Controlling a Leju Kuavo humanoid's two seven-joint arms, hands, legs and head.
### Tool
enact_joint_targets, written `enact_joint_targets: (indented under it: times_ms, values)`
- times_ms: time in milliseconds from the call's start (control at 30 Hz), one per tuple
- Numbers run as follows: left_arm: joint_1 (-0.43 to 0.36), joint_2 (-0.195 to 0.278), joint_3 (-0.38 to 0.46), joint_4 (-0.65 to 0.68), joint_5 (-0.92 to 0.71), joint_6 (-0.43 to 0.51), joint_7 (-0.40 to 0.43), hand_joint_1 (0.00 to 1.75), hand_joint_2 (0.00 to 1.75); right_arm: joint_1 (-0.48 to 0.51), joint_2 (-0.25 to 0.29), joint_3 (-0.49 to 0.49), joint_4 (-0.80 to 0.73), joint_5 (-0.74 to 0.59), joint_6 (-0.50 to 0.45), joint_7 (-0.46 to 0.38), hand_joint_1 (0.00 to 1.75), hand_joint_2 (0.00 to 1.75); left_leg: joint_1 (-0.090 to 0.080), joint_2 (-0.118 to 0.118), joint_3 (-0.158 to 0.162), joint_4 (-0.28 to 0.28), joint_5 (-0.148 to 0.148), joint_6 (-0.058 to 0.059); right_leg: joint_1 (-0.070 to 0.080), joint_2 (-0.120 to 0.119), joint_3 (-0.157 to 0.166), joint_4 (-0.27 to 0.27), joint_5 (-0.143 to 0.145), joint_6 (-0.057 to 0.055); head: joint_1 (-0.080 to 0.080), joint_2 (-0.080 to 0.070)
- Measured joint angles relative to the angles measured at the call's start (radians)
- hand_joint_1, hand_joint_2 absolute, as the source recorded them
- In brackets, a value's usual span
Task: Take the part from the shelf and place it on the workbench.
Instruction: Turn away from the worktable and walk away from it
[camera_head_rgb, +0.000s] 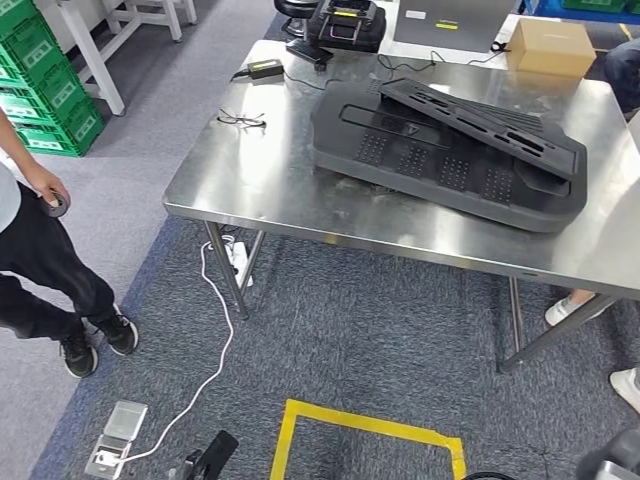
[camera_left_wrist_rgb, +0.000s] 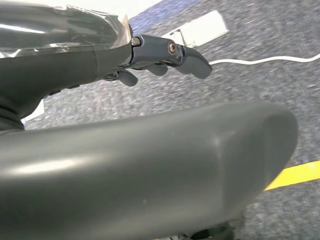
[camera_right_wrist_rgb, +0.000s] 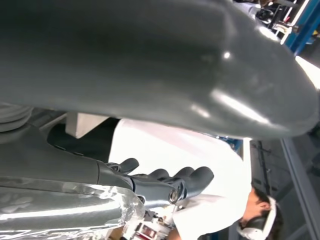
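Both the left hand (camera_left_wrist_rgb: 166, 57) and right hand (camera_right_wrist_rgb: 170, 182) hung free and unloaded, fingers apart, while the part (camera_head_rgb: 453, 150) lay ahead on the workbench (camera_head_rgb: 249, 190), long axis crosswise.

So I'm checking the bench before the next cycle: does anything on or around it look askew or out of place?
Yes. On the steel workbench, the slim slotted panel lies tilted across the big dark part, not flat on it. A pair of glasses sits loose near the left end, and a white cable trails across the carpet underneath.
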Motion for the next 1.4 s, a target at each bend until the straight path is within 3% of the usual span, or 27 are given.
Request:
enact_joint_targets:
  times_ms: [67,100,133,167,233,267,333,367,433,467,500,567,600,633,700,767,833,900,967,1033,1100,1133,1167,1200,1267,1333,1400]
  values:
    - [0.0,0.001,0.0,0.0,0.0,0.0,0.0,0.0,0.0,0.001,0.003,0.0,0.001,0.0,0.0,0.0,0.0,0.0,0.001,-0.001,-0.025,0.119,-0.097,-0.008,0.001,-0.003,-0.033,0.006,0.021,-0.004,-0.001,0.0]
    - [0.0,0.002,0.0,0.0,0.0,0.0,0.0,0.0,0.0,0.001,0.004,-0.001,0.002,0.0,0.0,0.0,0.0,0.0,0.002,-0.001,-0.031,0.178,-0.122,-0.01,0.001,-0.004,-0.051,0.012,0.03,-0.003,-0.001,0.0]
    - [0.0,0.002,0.0,0.0,0.0,0.0,0.0,0.0,0.0,0.001,0.004,-0.001,0.002,0.0,0.0,0.0,0.0,0.0,0.003,0.0,-0.028,0.216,-0.122,-0.012,0.001,-0.005,-0.069,0.019,0.039,-0.001,-0.001,0.0]
    - [0.0,0.003,0.0,0.0,0.0,0.0,0.0,0.0,0.0,0.001,0.005,-0.001,0.002,0.0,0.0,0.0,0.0,0.0,0.004,0.0,-0.011,0.224,-0.101,-0.014,0.001,-0.006,-0.089,0.028,0.047,0.001,-0.001,0.0]
    - [-0.001,0.004,0.0,0.0,0.002,0.0,0.0,0.0,0.0,0.0,0.006,-0.002,0.002,0.0,0.0,0.0,0.0,0.0,0.007,0.0,0.066,0.143,-0.047,-0.016,-0.001,-0.005,-0.129,0.052,0.059,0.008,-0.001,0.0]
    - [-0.002,0.005,0.0,0.0,0.002,0.0,0.0,0.0,0.0,0.0,0.006,-0.003,0.003,0.0,0.0,0.0,0.0,0.0,0.008,-0.001,0.119,0.069,-0.04,-0.018,-0.001,-0.005,-0.146,0.067,0.064,0.013,-0.002,0.0]
    - [-0.006,0.005,0.0,0.0,0.004,0.0,-0.001,0.0,0.0,0.0,0.007,-0.004,0.003,0.0,0.0,0.0,0.0,0.0,0.008,-0.002,0.194,-0.051,-0.064,-0.012,0.001,-0.004,-0.171,0.089,0.074,0.024,-0.001,0.0]
    - [-0.006,0.005,0.0,0.0,0.004,-0.001,-0.001,0.0,0.0,-0.001,0.008,-0.004,0.003,0.0,0.0,0.0,0.0,0.0,0.005,-0.004,0.206,-0.077,-0.076,-0.005,0.001,-0.004,-0.177,0.094,0.082,0.029,0.0,0.0]
    - [-0.003,0.005,0.0,0.0,0.004,-0.001,-0.001,0.0,0.0,0.0,0.009,-0.004,0.005,0.0,0.0,0.0,0.0,0.0,0.004,-0.002,0.196,-0.082,-0.068,0.014,-0.001,-0.002,-0.184,0.095,0.091,0.04,0.0,0.0]
    - [-0.001,0.006,0.001,0.0,0.004,-0.002,-0.001,0.0,0.0,0.001,0.009,-0.004,0.006,0.0,0.0,0.0,0.0,0.0,0.004,0.0,0.187,-0.082,-0.057,0.024,-0.004,0.0,-0.189,0.106,0.072,0.046,0.001,0.0]
    - [-0.001,0.006,0.001,0.0,0.004,-0.002,0.0,0.0,0.0,0.001,0.009,-0.004,0.007,-0.001,0.0,0.0,0.0,0.0,0.005,0.003,0.175,-0.082,-0.045,0.033,-0.006,0.002,-0.197,0.134,0.034,0.052,0.001,0.0]
    - [-0.003,0.006,0.001,0.0,0.004,-0.003,0.0,0.0,0.0,0.001,0.009,-0.004,0.009,-0.001,0.0,0.0,0.0,0.0,0.004,0.006,0.146,-0.082,-0.021,0.043,-0.011,0.004,-0.216,0.235,-0.075,0.063,0.004,0.0]
    - [-0.003,0.007,0.001,0.0,0.004,-0.003,0.0,0.0,0.0,0.001,0.01,-0.004,0.01,-0.001,0.0,0.0,0.0,0.0,0.002,0.006,0.13,-0.081,-0.01,0.045,-0.012,0.004,-0.221,0.293,-0.113,0.066,0.004,0.0]
    - [-0.003,0.007,0.002,0.0,0.004,-0.003,0.0,0.0,0.0,0.001,0.01,-0.004,0.011,-0.001,0.0,0.0,0.0,0.0,0.0,0.007,0.114,-0.08,0.002,0.046,-0.013,0.004,-0.217,0.337,-0.125,0.067,0.004,0.0]
    - [-0.003,0.008,0.004,0.0,0.004,-0.003,0.0,0.0,0.0,0.001,0.01,-0.004,0.015,-0.001,0.0,0.0,0.0,0.0,-0.004,0.009,0.083,-0.077,0.025,0.046,-0.012,0.004,-0.172,0.34,-0.084,0.062,0.004,0.0]
    - [-0.003,0.008,0.006,0.0,0.004,-0.003,0.0,0.0,0.0,0.0,0.01,-0.004,0.016,-0.001,0.0,0.0,0.0,0.0,-0.009,0.008,0.059,-0.076,0.045,0.045,-0.006,0.007,-0.068,0.218,-0.035,0.045,0.004,0.0]
    - [-0.004,0.008,0.008,0.0,0.004,-0.003,-0.001,0.0,0.0,-0.002,0.01,-0.004,0.015,0.0,0.0,0.0,0.0,0.0,-0.012,0.007,0.048,-0.076,0.064,0.038,0.003,0.009,0.039,0.061,-0.041,0.027,0.003,0.0]
    - [-0.004,0.008,0.009,0.0,0.004,-0.004,-0.001,0.0,0.0,-0.002,0.01,-0.004,0.015,0.0,0.0,-0.001,0.0,0.0,-0.01,0.007,0.039,-0.077,0.084,0.026,0.01,0.009,0.075,-0.012,-0.051,0.018,0.002,0.0]
    - [-0.002,0.008,0.01,0.0,0.004,-0.005,-0.001,0.0,0.0,-0.002,0.011,-0.004,0.016,0.0,0.0,-0.001,0.0,0.0,-0.007,0.006,0.028,-0.071,0.074,0.015,0.008,0.004,0.06,-0.02,-0.031,0.01,0.002,0.0]
    - [0.0,0.008,0.012,0.0,0.004,-0.007,-0.001,0.0,0.0,-0.004,0.012,-0.005,0.017,0.0,0.0,-0.001,0.0,0.0,-0.005,0.004,0.009,-0.009,-0.007,0.005,0.003,-0.002,0.034,-0.019,-0.007,-0.001,0.001,0.0]
    - [0.0,0.009,0.012,0.0,0.004,-0.008,-0.002,0.0,0.0,-0.004,0.013,-0.006,0.018,0.0,0.0,0.0,0.0,0.0,-0.002,0.003,-0.017,0.117,-0.102,-0.004,0.004,-0.004,-0.005,-0.002,0.011,-0.005,0.0,0.0]
    - [-0.001,0.01,0.013,0.0,0.004,-0.008,-0.002,0.0,0.0,-0.004,0.013,-0.006,0.019,0.0,0.0,0.0,0.0,0.0,-0.001,0.003,-0.024,0.175,-0.121,-0.008,0.003,-0.005,-0.027,0.008,0.019,-0.005,0.0,0.0]
    - [-0.001,0.011,0.013,0.0,0.004,-0.008,-0.002,0.0,0.0,-0.004,0.014,-0.006,0.021,0.0,0.0,0.0,0.0,0.0,0.001,0.003,-0.021,0.211,-0.114,-0.012,0.003,-0.006,-0.05,0.021,0.027,-0.003,0.0,0.0]
    - [-0.001,0.012,0.014,0.0,0.004,-0.008,-0.002,0.0,0.0,-0.004,0.014,-0.006,0.022,0.0,0.0,0.0,0.0,0.0,0.004,0.003,-0.004,0.215,-0.087,-0.015,0.002,-0.007,-0.074,0.034,0.034,-0.001,0.0,0.0]
    - [-0.002,0.013,0.014,0.0,0.004,-0.008,-0.002,0.0,0.0,-0.005,0.014,-0.006,0.024,-0.001,0.0,0.0,0.0,0.0,0.011,0.003,0.073,0.133,-0.04,-0.02,0.0,-0.006,-0.12,0.065,0.045,0.008,-0.001,0.0]
    - [-0.006,0.013,0.014,0.0,0.004,-0.009,-0.002,0.0,0.0,-0.007,0.014,-0.007,0.024,-0.005,0.001,0.0,0.0,0.0,0.014,0.003,0.159,0.005,-0.055,-0.017,0.001,-0.006,-0.154,0.096,0.053,0.018,-0.001,0.0]
    - [-0.007,0.013,0.014,0.0,0.004,-0.009,-0.003,0.0,0.0,-0.009,0.014,-0.008,0.024,-0.01,0.001,0.0,0.0,0.0,0.01,0.002,0.187,-0.053,-0.075,-0.002,0.002,-0.006,-0.173,0.111,0.068,0.029,-0.001,0.0]
